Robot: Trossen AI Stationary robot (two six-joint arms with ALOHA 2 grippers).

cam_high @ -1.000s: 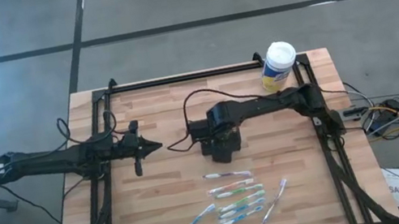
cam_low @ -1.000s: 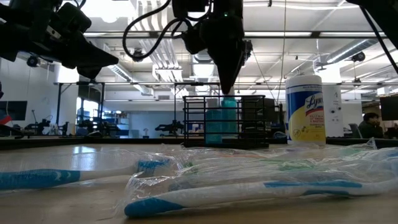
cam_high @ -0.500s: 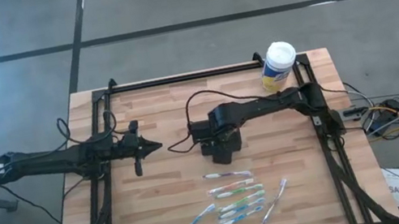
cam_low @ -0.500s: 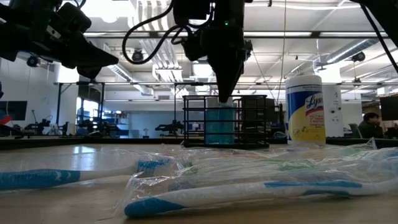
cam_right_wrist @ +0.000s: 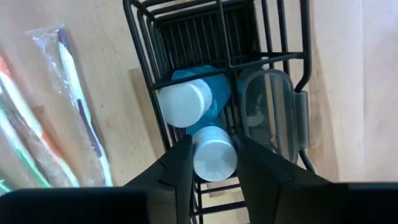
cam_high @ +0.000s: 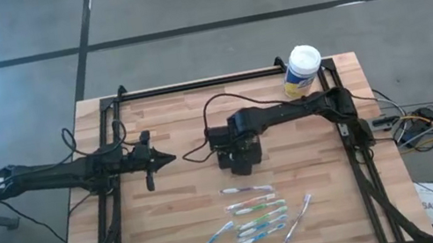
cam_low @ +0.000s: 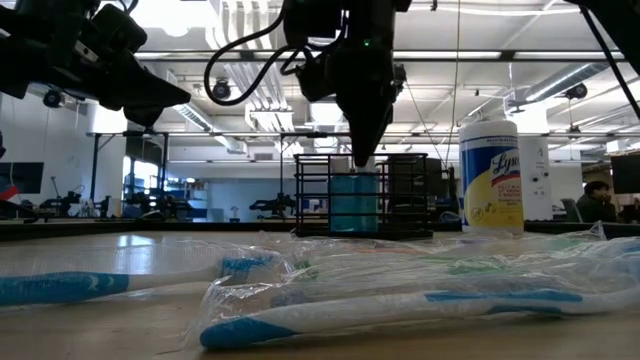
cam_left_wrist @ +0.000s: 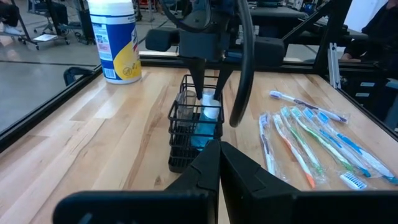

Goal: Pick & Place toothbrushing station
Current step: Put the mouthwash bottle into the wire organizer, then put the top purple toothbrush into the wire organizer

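While the right claw (cam_right_wrist: 214, 163) hung straight down over the black mesh caddy (cam_high: 239, 155) at mid-table, its fingers stood narrowly apart on either side of a white-capped blue bottle (cam_right_wrist: 213, 151) standing in the caddy. Whether they pressed the cap could not be told. A second blue bottle (cam_right_wrist: 186, 101) stood just beyond it, and a clear case (cam_right_wrist: 270, 115) lay beside. To do this well, the claw should travel vertically, clear of the wire rim. The left claw (cam_high: 165, 158), closed and empty, waited well to the side.
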